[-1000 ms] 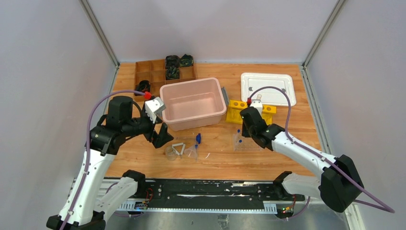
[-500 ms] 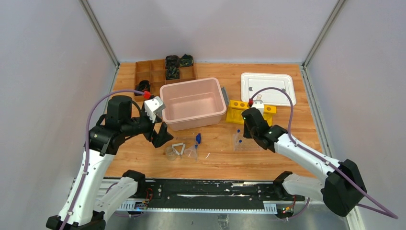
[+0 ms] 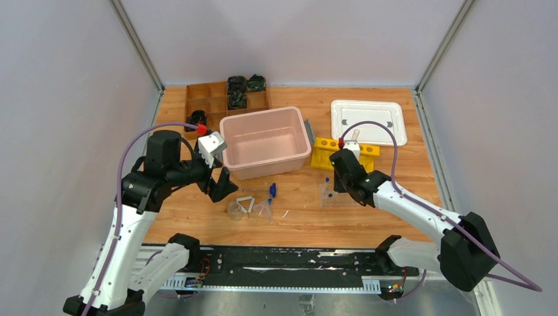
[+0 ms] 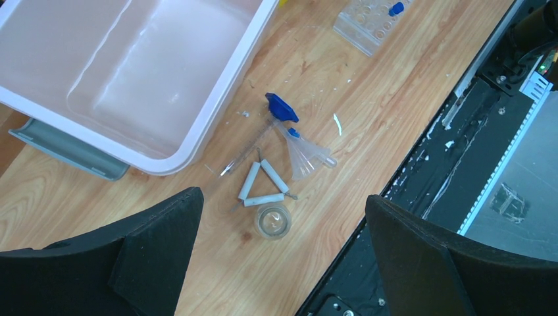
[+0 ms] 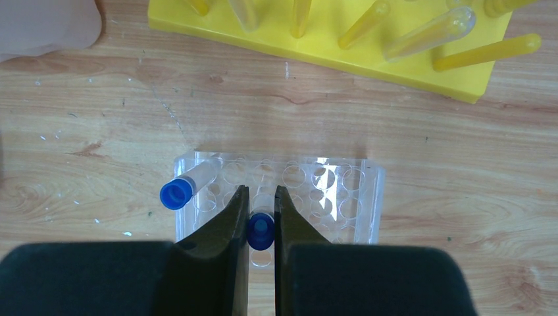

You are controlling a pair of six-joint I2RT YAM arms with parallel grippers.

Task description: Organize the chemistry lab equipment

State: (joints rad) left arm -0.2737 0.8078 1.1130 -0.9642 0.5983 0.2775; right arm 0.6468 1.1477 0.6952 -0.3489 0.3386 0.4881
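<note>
Where your left gripper hangs: just near-left of the pink bin, jaws wide apart, holding nothing.
Loose pieces: small beaker, white wire triangle, funnel and blue-tipped rod sit clustered on the wood near the bin.
Clear tray: a leaning blue-capped tube sits in its far-left hole.
Your right gripper: clamped on a second blue-capped tube over the tray.
Yellow rack: just beyond the tray.

Observed a slight sway of the right hand, with the blue-capped tube in its grip: out to the right and nearer, then back left. Observed the left hand stayed still.
</note>
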